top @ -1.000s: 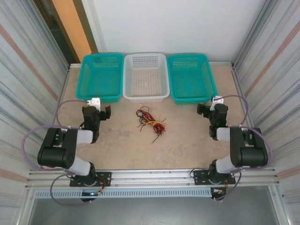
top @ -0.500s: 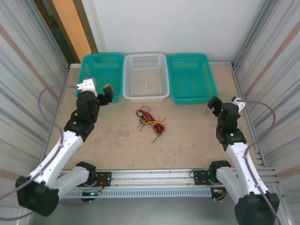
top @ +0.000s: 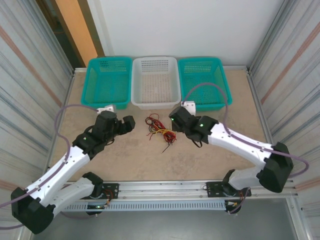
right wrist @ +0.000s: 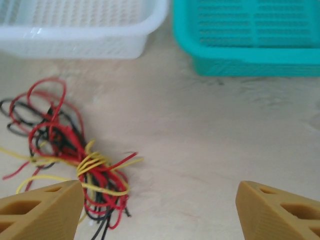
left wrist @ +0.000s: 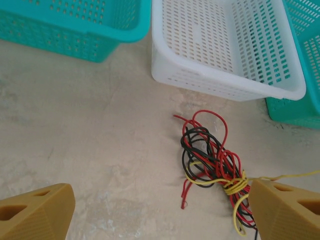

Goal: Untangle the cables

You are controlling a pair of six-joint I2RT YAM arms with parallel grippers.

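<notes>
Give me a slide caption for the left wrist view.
Open left gripper facing the tangled red, black and yellow cables, white basket behind them.

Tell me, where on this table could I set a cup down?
The widest bare patch of table lies between the cables and the front rail. Another lies beyond the right arm, toward the right teal basket. It's crowded around the cables, flanked by open jaws on both sides, before the white basket.
</notes>
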